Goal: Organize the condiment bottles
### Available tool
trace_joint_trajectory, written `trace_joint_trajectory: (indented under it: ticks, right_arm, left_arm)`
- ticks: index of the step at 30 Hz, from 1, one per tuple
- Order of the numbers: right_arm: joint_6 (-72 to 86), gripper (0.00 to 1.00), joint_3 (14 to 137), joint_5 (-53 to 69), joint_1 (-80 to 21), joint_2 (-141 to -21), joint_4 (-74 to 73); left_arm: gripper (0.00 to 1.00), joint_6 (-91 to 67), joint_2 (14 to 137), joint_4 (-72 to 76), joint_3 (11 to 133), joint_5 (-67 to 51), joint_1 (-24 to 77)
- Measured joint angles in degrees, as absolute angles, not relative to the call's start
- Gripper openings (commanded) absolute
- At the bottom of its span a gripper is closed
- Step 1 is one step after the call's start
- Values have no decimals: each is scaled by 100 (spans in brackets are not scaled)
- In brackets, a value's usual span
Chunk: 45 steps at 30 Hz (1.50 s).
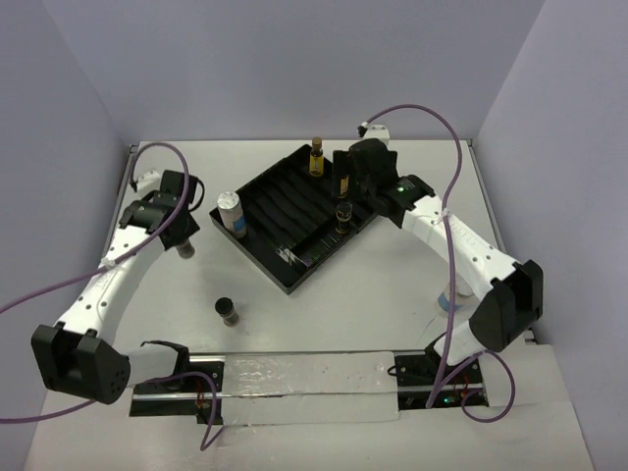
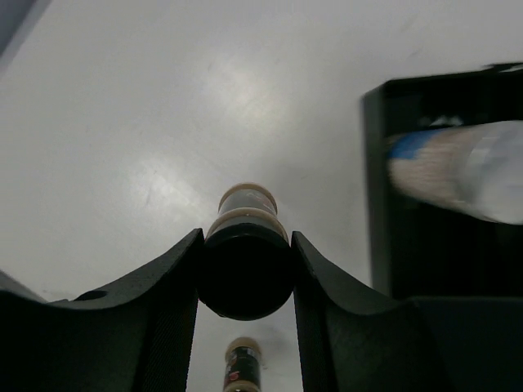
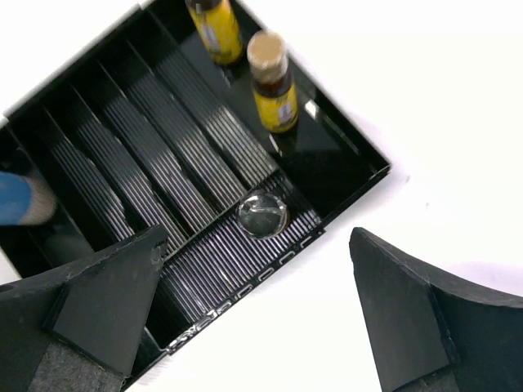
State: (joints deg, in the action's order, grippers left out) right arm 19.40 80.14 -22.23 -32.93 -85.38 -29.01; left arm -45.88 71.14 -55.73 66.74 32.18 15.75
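My left gripper [image 1: 183,239] is shut on the black cap of a short dark bottle [image 2: 245,273] and holds it upright left of the black ridged tray [image 1: 285,201]. A second short dark bottle [image 1: 228,311] stands on the table in front; it also shows in the left wrist view [image 2: 243,365]. My right gripper [image 3: 257,327] is open and empty above the tray's right corner. In the tray stand two amber bottles [image 3: 214,28] [image 3: 274,82] and a dark bottle [image 3: 261,214]. A white-lidded blue-labelled bottle [image 1: 231,211] stands at the tray's left corner.
Another blue-labelled bottle [image 1: 451,296] stands at the right, mostly hidden behind my right arm. The tray has several ridged lanes [image 3: 163,139]. Purple cables [image 1: 422,113] loop over both arms. A shiny strip [image 1: 304,373] lies along the table's near edge.
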Motion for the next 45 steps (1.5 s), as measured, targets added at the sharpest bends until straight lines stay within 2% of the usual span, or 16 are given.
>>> trace_joint_trajectory:
  ticks: [9, 16, 20, 27, 45]
  right_arm:
    - [1988, 100, 7969, -2727, -3196, -7464, -2950]
    - [2131, 100, 7554, -2982, -2722, -6701, -3348]
    - [2213, 100, 7173, -2982, -2339, -6052, -3630]
    - [2309, 100, 6774, -3004, -1946, -5347, -3719]
    - [2310, 100, 6416, -2920, -1815, -5419, -3730]
  left_arm:
    - [10, -3570, 7437, -6484, 9681, 3266, 3110]
    - [10, -3432, 9107, -6481, 10663, 3202, 4573]
    - [10, -3355, 9960, -6163, 10673, 2806, 4990]
    - [10, -3332, 10295, -5360, 10541, 2320, 5041]
    - [10, -3655, 11373, -3506, 9929, 2243, 5132]
